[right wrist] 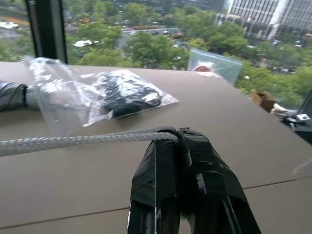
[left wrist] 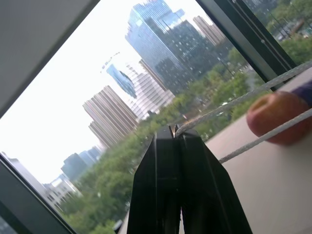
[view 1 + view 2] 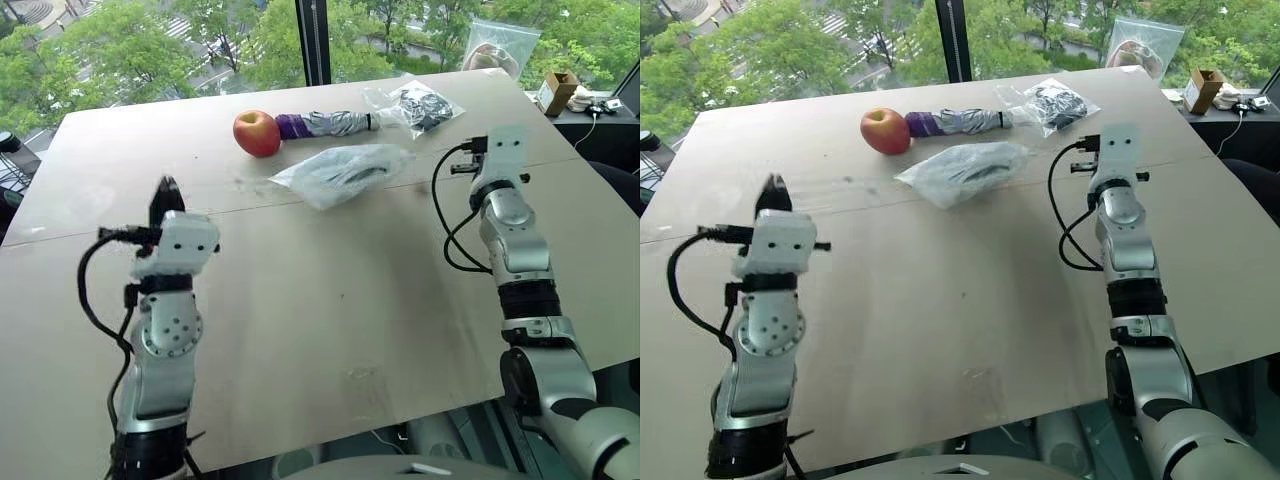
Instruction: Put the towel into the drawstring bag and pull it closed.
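Note:
The drawstring bag [image 3: 342, 172] hangs in the air over the table's far middle, thin white fabric. A bluish-grey mass shows through it, which I take for the towel [image 3: 350, 174]. My left gripper [image 2: 174, 130] is raised at the near left, pointing up and forward, shut on two white cords [image 2: 243, 100] that run off toward the bag. Out at the right, my right gripper [image 1: 178, 134] is shut on a loop of white cord [image 1: 73, 140]. Both hands are well apart from the bag, one on each side.
Behind the bag lie a red apple [image 3: 257, 133], a grey-and-purple folded umbrella [image 3: 325, 124] and a clear zip bag [image 3: 422, 105] with dark contents. Another clear bag [image 3: 497, 50] stands at the table's far right edge. A cardboard box [image 3: 557, 92] sits beyond it.

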Robot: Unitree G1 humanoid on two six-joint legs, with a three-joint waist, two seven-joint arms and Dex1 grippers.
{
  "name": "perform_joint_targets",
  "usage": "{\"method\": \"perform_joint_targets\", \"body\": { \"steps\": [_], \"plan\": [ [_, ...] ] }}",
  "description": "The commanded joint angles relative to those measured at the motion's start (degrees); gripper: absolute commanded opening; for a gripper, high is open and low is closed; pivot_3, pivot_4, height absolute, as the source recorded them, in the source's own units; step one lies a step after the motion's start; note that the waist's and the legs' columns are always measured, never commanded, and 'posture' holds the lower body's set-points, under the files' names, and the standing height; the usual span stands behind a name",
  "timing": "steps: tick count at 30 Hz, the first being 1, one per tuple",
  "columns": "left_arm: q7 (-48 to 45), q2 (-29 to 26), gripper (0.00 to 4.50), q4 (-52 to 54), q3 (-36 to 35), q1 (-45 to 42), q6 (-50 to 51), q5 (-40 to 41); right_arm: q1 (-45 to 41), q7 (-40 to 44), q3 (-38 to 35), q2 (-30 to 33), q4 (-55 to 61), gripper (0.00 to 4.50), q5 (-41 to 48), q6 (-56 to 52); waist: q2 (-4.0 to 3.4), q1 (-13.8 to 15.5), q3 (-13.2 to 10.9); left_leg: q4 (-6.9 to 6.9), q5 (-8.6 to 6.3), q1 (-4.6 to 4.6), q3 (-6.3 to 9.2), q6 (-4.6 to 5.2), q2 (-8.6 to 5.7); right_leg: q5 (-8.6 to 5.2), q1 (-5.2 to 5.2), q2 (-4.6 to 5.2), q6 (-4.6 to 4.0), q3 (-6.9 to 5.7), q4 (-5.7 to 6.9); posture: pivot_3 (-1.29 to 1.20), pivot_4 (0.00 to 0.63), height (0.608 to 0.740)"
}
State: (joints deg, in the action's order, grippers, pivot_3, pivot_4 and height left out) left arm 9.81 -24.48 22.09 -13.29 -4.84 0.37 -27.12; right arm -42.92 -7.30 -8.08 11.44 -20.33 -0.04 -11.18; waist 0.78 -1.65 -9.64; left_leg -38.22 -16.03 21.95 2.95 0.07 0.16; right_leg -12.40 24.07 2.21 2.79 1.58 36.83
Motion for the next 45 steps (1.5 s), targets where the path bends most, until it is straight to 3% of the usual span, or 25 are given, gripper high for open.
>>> {"method": "perform_joint_targets", "body": {
  "steps": [1, 10, 15, 18, 21, 25, 30, 32, 34, 37, 40, 41, 45],
  "plan": [
    [3.2, -1.5, 0.06, 0.5, -5.4, -2.8, 1.7, -2.3, -1.8, -5.0, -3.9, 2.2, 0.5, 0.0, -1.0, 3.5, 0.0, -0.2, 0.0, 0.0, 0.0, -0.01, -0.01, 0.0, 0.0, 0.0, 0.0, 0.0, 0.0, 0.01, 0.0, 0.0, 0.15, 0.74],
    [7.1, 0.4, 0.06, -5.6, -14.5, -5.5, 9.2, 1.3, -2.0, -15.0, -10.9, 2.4, -1.8, 0.0, 2.7, 2.4, 0.01, -0.6, 0.0, 0.04, 0.0, 0.02, -0.04, 0.0, 0.06, 0.0, 0.04, 0.0, 0.01, 0.02, 0.0, 0.0, 0.15, 0.74],
    [11.3, 5.5, 0.06, -6.2, -19.6, -6.8, 13.4, 6.1, -1.8, -20.6, -15.1, 1.9, -2.2, 0.0, 6.6, 0.0, 0.02, -0.5, 0.0, 0.03, 0.0, 0.01, -0.03, 0.0, 0.13, 0.01, 0.04, 0.05, 0.02, 0.04, 0.0, 0.0, 0.15, 0.74],
    [11.2, 5.7, 0.06, -6.9, -20.0, -7.5, 12.1, 8.5, -2.3, -20.0, -15.5, 2.2, -2.5, 0.0, 9.4, -0.3, 0.05, -0.5, 0.0, 0.02, 0.0, 0.02, -0.04, 0.0, 0.13, 0.01, 0.04, 0.04, 0.01, 0.01, 0.04, 0.0, 0.15, 0.74],
    [5.8, 5.1, 0.06, -8.3, -16.9, -8.2, 9.7, 14.1, -4.2, -2.7, -9.8, 1.9, -2.0, 0.0, 16.2, -2.0, 0.05, -0.7, 0.0, 0.02, 0.0, 0.0, -0.06, 0.0, 0.12, 0.01, 0.04, 0.03, 0.01, 0.03, 0.06, 0.0, 0.15, 0.74],
    [-4.9, 3.0, 0.06, -9.1, -10.0, -6.3, 5.8, 18.9, 0.2, 21.4, 0.9, 3.6, 7.3, 0.0, 21.5, -8.7, 0.05, -0.7, 0.0, 0.03, 0.0, -0.03, -0.09, 0.01, 0.1, 0.01, 0.04, -0.08, 0.01, 0.02, 0.05, 0.0, 0.15, 0.74],
    [-25.5, 0.2, 0.06, -6.3, -3.9, -0.5, 5.0, 32.5, 13.1, 47.0, 9.6, 14.5, 19.7, 0.0, 24.8, -10.7, 0.03, 0.2, 0.0, 0.04, -0.01, 0.11, 0.06, 0.01, 0.14, 0.0, 0.01, 0.0, 0.01, -0.14, -0.12, 0.0, 0.15, 0.74],
    [-33.8, -2.8, 0.56, -5.3, -2.2, 4.0, 5.1, 36.2, 18.1, 54.6, 11.5, 20.5, 18.9, 0.63, 23.0, -9.0, 0.04, 0.6, 0.0, 0.0, -0.02, 0.14, 0.04, 0.03, 0.11, -0.01, 0.02, 0.11, 0.02, -0.1, -0.14, 0.0, 0.15, 0.74],
    [-41.1, -5.8, 1.41, -5.5, -1.7, 9.1, 6.2, 40.1, 21.4, 59.9, 11.6, 25.0, 16.7, 1.48, 21.8, -6.9, 0.02, 0.7, 0.0, -0.02, -0.07, 0.06, -0.08, 0.13, 0.1, -0.01, -0.05, 0.14, 0.02, -0.06, -0.22, 0.0, 0.15, 0.74],
    [-52.0, -8.2, 2.86, -4.1, -3.1, 17.1, 10.5, 50.6, 23.0, 63.0, 9.0, 26.8, 14.8, 2.98, 22.5, -3.2, 0.01, -0.1, 0.0, -0.01, -0.09, -0.13, -0.22, 0.15, 0.17, -0.03, -0.12, 0.05, 0.0, 0.07, -0.2, 0.0, 0.15, 0.74],
    [-54.5, -8.8, 4.23, -2.4, -6.2, 21.9, 17.0, 58.6, 24.4, 70.5, 8.1, 30.1, 13.5, 4.27, 24.3, -3.7, 0.03, -0.4, 0.0, -0.03, -0.08, -0.2, -0.25, 0.15, 0.29, -0.05, -0.13, -0.12, -0.01, 0.09, -0.14, 0.0, 0.15, 0.74],
    [-54.6, -9.2, 4.4, -2.3, -6.6, 23.1, 17.0, 58.0, 24.3, 71.5, 7.9, 30.7, 11.5, 4.42, 23.4, -1.7, 0.03, -0.4, 0.0, -0.07, -0.08, -0.2, -0.18, 0.15, 0.3, -0.05, -0.15, -0.17, 0.0, 0.04, -0.1, 0.0, 0.15, 0.74],
    [-54.8, -10.6, 4.4, -1.3, -7.9, 27.5, 14.8, 54.9, 23.8, 74.2, 5.9, 32.0, 4.9, 4.42, 21.8, 4.6, 0.06, -0.3, 0.0, -0.12, -0.08, -0.43, -0.15, 0.16, 0.3, -0.24, -0.41, -0.32, -0.13, 0.02, -0.09, 0.0, 0.15, 0.74]
  ]
}}
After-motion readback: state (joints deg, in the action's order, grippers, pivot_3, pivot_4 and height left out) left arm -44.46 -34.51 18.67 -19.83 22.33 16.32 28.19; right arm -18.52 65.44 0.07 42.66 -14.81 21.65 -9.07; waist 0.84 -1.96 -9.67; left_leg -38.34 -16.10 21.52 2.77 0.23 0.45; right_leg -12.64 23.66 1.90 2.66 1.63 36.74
